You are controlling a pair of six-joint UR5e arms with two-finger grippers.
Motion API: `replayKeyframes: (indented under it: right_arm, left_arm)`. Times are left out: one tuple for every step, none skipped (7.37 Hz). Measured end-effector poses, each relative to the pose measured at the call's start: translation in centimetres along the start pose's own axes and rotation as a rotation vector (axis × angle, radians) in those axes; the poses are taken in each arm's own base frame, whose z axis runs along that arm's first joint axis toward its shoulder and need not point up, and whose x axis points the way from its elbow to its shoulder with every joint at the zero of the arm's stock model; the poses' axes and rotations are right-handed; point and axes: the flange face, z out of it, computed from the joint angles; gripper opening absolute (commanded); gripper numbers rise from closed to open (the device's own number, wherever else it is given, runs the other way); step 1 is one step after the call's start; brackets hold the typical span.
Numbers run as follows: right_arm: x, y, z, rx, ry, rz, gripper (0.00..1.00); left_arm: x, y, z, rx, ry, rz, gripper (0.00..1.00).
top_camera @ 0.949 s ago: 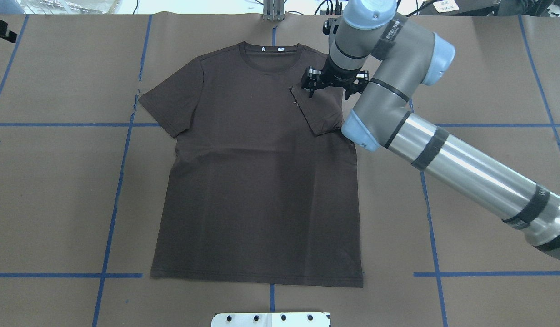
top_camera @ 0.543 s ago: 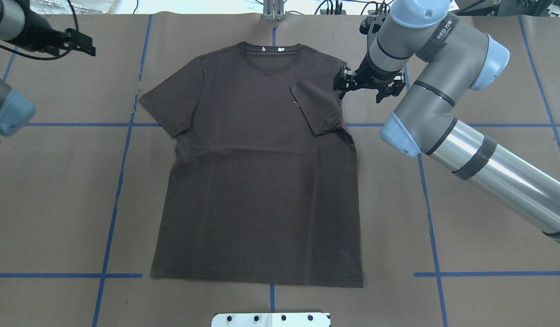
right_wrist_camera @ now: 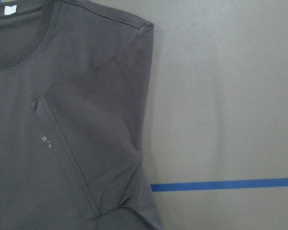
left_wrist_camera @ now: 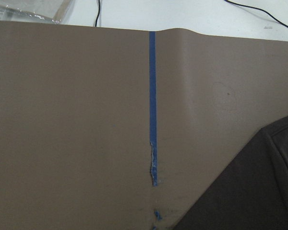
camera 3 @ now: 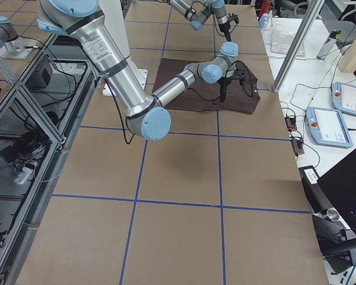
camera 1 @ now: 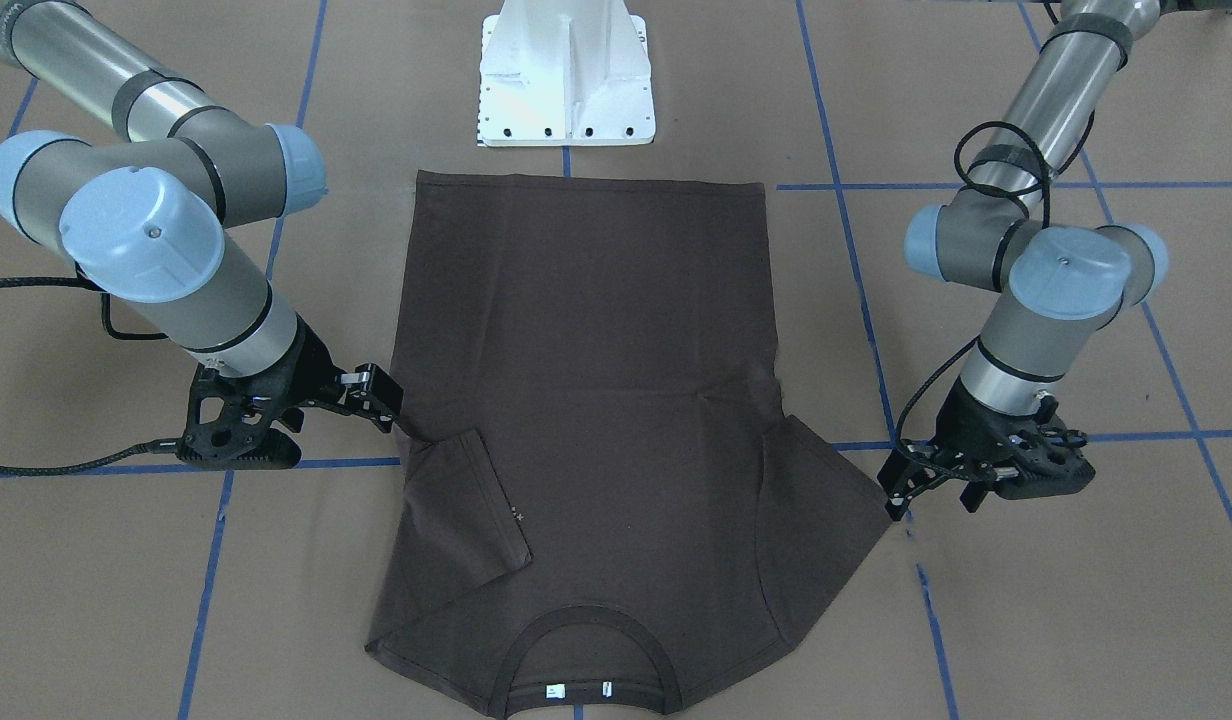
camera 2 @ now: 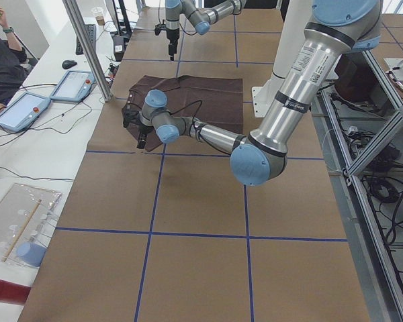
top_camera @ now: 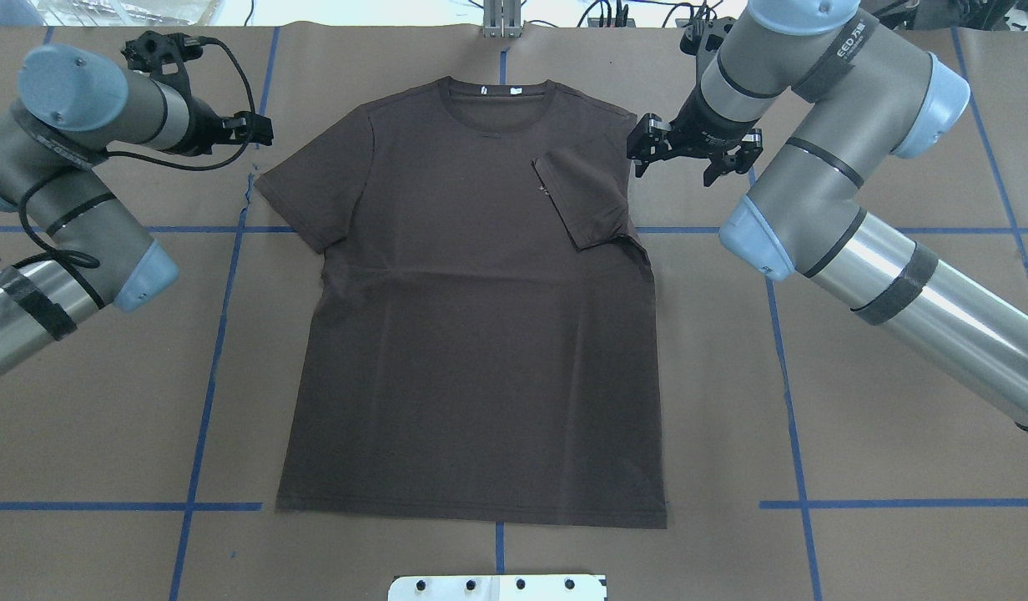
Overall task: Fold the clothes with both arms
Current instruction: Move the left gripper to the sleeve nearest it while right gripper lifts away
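Between left gripper (top_camera: 259,129) and right gripper (top_camera: 677,174) lies one T-shirt (top_camera: 472,334), one sleeve (top_camera: 585,196) folded.

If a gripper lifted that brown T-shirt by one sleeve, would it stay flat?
Probably not: the T-shirt lies limp, and its folded sleeve rests flat on it, suggesting floppy cloth. It looks thin, so likely light.

You see the near right arm (camera 3: 113,65) reaching across the brown-papered table (camera 3: 184,178) to the dark brown T-shirt (camera 3: 193,98), which lies flat. Its right gripper (camera 3: 223,98) points down over the shirt's near side; you cannot tell from here whether it touches the cloth. The far left arm (camera 3: 190,12) holds the left gripper (camera 3: 228,32) beyond the shirt. Two pendants (camera 3: 350,98) lie on the white bench (camera 3: 302,107) opposite the robot.
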Motion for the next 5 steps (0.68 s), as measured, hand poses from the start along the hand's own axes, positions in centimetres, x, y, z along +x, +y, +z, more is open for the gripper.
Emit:
replayKeyframes:
  right_arm:
    - [0.1,0.0,0.1,0.000,0.001,0.002,1.00]
    - [0.1,0.0,0.2,-0.001,0.003,0.002,1.00]
    - [0.1,0.0,0.2,-0.001,0.003,0.003,1.00]
    - [0.0,0.0,0.2,-0.001,0.002,0.006,1.00]
    - [-0.1,0.0,0.2,-0.001,0.001,0.009,1.00]
  left_arm:
    - [0.7,1.3,1.3,0.008,-0.014,0.004,0.99]
    - [1.2,2.1,2.4,0.013,-0.029,0.009,0.97]
    - [1.5,2.5,3.2,0.023,-0.045,0.013,0.95]
    - [1.4,2.7,3.7,0.027,-0.054,0.016,0.93]
    - [1.3,2.8,4.0,0.027,-0.060,0.018,0.89]
